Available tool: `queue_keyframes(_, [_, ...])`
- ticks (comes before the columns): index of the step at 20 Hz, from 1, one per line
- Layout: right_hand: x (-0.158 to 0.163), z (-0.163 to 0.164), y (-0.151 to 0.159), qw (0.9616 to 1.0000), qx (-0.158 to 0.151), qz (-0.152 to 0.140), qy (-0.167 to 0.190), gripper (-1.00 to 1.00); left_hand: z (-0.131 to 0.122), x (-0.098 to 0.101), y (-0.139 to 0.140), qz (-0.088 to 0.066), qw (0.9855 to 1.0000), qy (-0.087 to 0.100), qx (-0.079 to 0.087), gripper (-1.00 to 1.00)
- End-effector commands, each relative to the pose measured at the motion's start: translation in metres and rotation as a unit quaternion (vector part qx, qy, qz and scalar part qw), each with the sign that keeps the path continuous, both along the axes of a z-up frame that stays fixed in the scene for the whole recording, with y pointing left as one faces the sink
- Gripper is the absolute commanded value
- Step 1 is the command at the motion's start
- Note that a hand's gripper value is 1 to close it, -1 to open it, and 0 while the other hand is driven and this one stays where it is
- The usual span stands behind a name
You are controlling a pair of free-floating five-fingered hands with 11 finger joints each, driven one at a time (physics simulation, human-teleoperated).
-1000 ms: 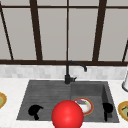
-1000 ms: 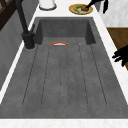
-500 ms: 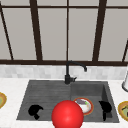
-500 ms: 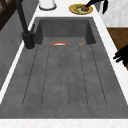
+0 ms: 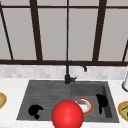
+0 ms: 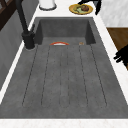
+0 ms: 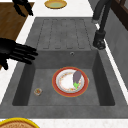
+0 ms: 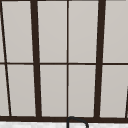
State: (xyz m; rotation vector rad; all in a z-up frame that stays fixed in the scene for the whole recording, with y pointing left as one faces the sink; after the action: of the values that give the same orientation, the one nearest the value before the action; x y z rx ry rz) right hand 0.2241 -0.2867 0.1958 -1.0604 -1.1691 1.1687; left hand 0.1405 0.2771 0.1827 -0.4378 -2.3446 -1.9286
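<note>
1. The right hand (image 5: 101, 101) hangs at the lower right of the front view over the sink basin (image 5: 107, 100), fingers straight and released, holding nothing.
2. Just left of it lies the red-rimmed plate (image 5: 85, 106) on the basin floor (an eggplant (image 7: 76, 76) rests on it).
3. The left hand (image 5: 35, 110), lower left, hovers with fingers curled, gripping nothing.
4. A red ball (image 5: 67, 115) sits at bottom centre.

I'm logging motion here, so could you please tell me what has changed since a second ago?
The right hand moved slightly toward the plate. The left hand hangs where it was over the sink, and the plate and red ball have not moved.
</note>
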Motion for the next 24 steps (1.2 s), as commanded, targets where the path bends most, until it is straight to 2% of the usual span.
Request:
queue_keyframes(1, [0.031,-0.001,0.011,0.9998,0.012,0.006,0.014,-1.00,0.000,0.000,0.000,0.000,1.0000,0.000,0.000,0.00])
queue_keyframes(6, [0.073,-0.007,0.028,0.9995,0.021,0.006,0.024,-1.00,0.000,0.000,0.000,0.000,1.0000,0.000,0.000,0.00])
queue_keyframes(9, [0.098,-0.012,0.038,0.9999,0.007,0.010,0.007,-1.00,0.000,0.000,0.000,0.000,1.0000,0.000,0.000,0.00])
queue_keyframes(13, [0.113,-0.001,0.048,0.9996,0.008,0.026,-0.009,-1.00,0.000,0.000,0.000,0.000,1.0000,0.000,0.000,0.00])
queue_keyframes(18, [0.130,0.012,0.065,0.9990,0.007,0.043,0.005,-1.00,0.000,0.000,0.000,0.001,1.0000,0.000,0.000,0.00])
queue_keyframes(24, [0.156,0.024,0.090,0.9992,0.003,0.040,0.003,-1.00,0.000,0.000,0.000,0.001,1.0000,0.000,0.000,0.00])
